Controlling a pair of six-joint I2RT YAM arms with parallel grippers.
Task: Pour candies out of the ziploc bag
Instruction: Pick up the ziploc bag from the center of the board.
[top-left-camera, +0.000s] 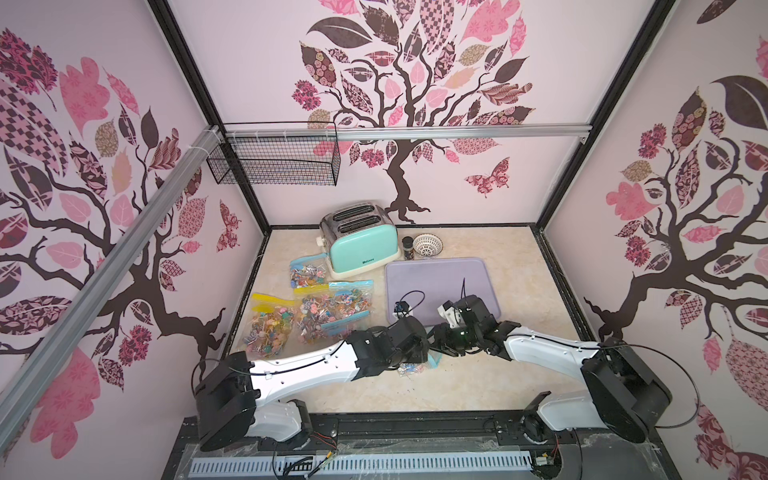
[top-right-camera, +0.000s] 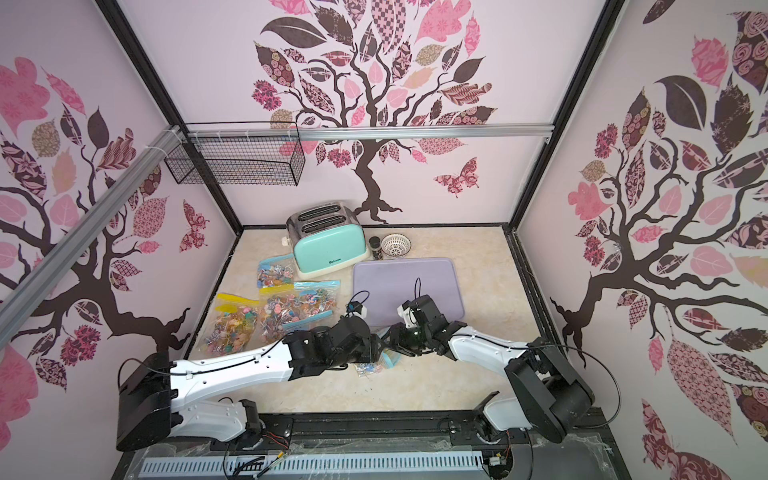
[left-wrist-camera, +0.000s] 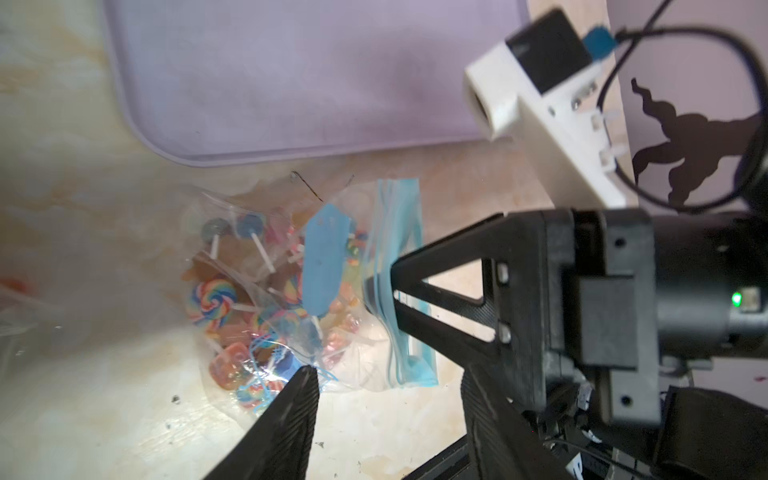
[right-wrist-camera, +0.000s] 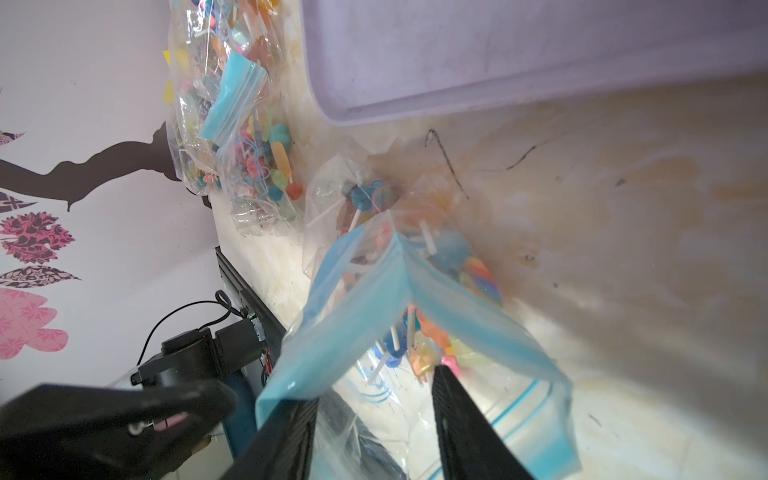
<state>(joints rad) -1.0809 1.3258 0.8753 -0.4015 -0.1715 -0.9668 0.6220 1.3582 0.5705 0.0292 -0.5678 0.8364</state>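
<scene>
A small clear ziploc bag (left-wrist-camera: 374, 361) with a blue zip strip (right-wrist-camera: 361, 299) lies on the marble table near its front edge, mostly hidden under both wrists in both top views (top-left-camera: 409, 369). The candies (left-wrist-camera: 212, 302), little lollipops and sweets, are all inside it. My left gripper (left-wrist-camera: 386, 376) stands open above the bag. My right gripper (right-wrist-camera: 370, 395) has its jaws apart around the bag's mouth. The blue strip drapes over one finger (right-wrist-camera: 291, 419), with clear plastic between the fingers.
A purple tray (top-left-camera: 478, 274) lies just behind the bag. Three larger bags of sweets (top-left-camera: 332, 309) lie to the left. At the back stand a mint toaster (top-left-camera: 359, 245), a dark jar (top-left-camera: 408, 248) and a white basket bowl (top-left-camera: 428, 245). A wire basket (top-left-camera: 274, 160) hangs on the wall.
</scene>
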